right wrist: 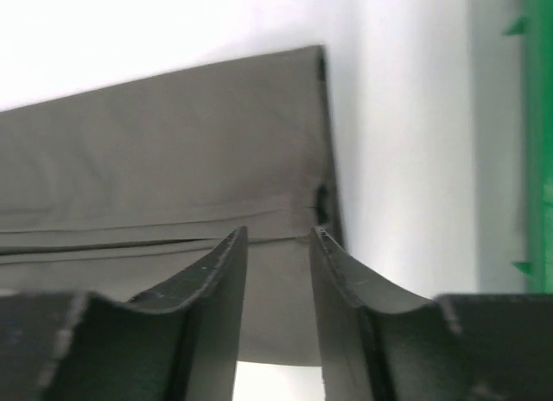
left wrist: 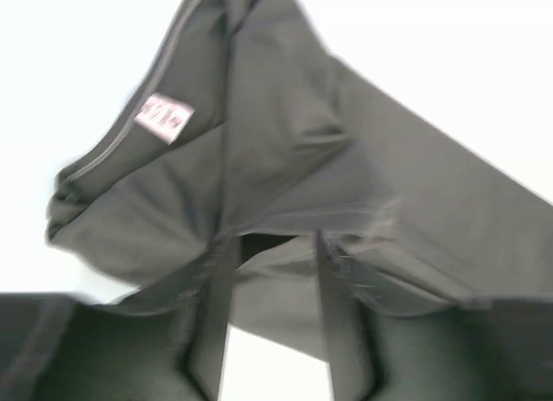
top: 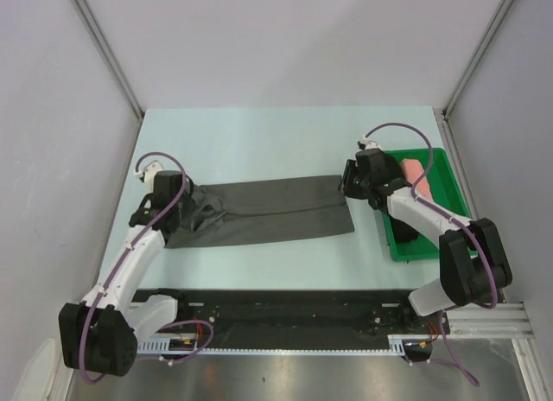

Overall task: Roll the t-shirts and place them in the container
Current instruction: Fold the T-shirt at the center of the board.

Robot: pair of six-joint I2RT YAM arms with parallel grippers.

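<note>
Tabletop [top: 259, 133] looks smooth, so the biggest risk is that the charcoal t-shirt [top: 268, 213], folded into 1 long strip lying flat between the 2 grippers, slides instead of rolling once an end is turned over. The strip is uneven. Ahead of the left fingers the collar end is bunched and puffed up, while under and ahead of the right fingers the hem end lies flat, its layers stacked and a folded edge running across just past the tips. A roll begun from the lumpy end would likely come out crooked or loose. The green tray [top: 442, 172] sits just outside the right fingers with a salmon-pink roll [top: 416, 175] in it, and a wide swing of that wrist could knock its wall. The left gripper [left wrist: 270, 245] has its fingers parted, with bare table showing in the gap and the tips well above the cloth and pinching nothing. The right gripper [right wrist: 278, 237] is likewise spread over the hem corner, with nothing clamped. Closing without going low enough could catch only the top layer, so the fold would peel apart. The small pinkish neck label [left wrist: 164, 117], beyond and to the left of the left fingers, marks the thick collar seam, which could snag a tip.
</note>
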